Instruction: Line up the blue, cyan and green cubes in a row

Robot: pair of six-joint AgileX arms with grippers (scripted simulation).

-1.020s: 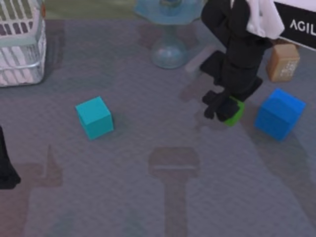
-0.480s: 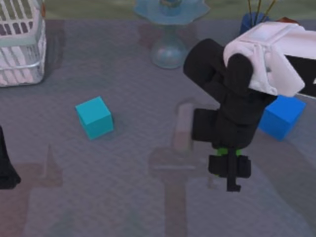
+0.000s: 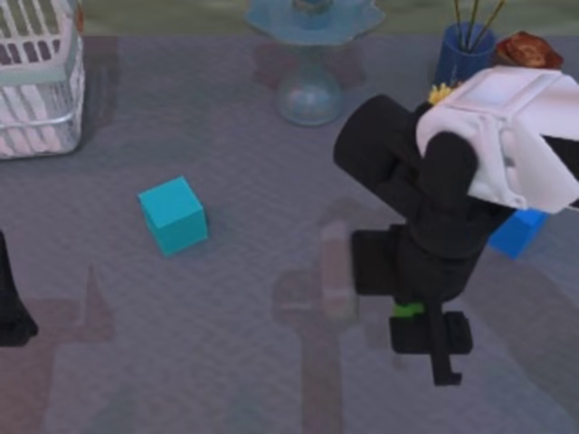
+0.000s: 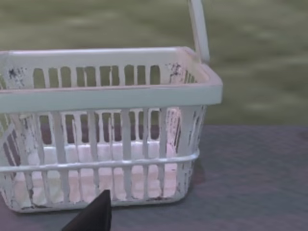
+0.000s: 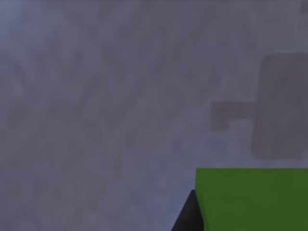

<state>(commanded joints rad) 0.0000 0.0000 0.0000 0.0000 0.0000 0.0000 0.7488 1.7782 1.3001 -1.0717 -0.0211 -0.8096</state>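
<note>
Grey, faintly textured bench (image 3: 226, 362) carries all items, with a green strip of ground beyond its far edge. Right claw (image 3: 425, 321) of the AgileX pair is positioned over the right half of the bench, toward the near edge, and is clenched on the green cube (image 3: 408, 310); only a thin sliver of the cube shows between the black fingers from above. The right wrist view shows the green cube (image 5: 250, 198) close against a dark finger, with bare bench surface beyond it. Whether the cube touches the bench cannot be told.

Blue cube (image 3: 517, 231) sits near the right edge, largely covered by the white and black arm; only one corner portion is visible. Cyan cube (image 3: 173, 214) stands alone in the left half of the bench, well apart from both other cubes.

Left claw (image 3: 11, 312) is parked at the left edge; its state cannot be told. Its wrist view faces a white slatted basket (image 4: 110, 96), which stands at the far left corner. A pale blue glass stand (image 3: 309, 90) is at the far edge near the middle, and a dark blue cup with sticks (image 3: 461, 50) stands toward the far right corner
</note>
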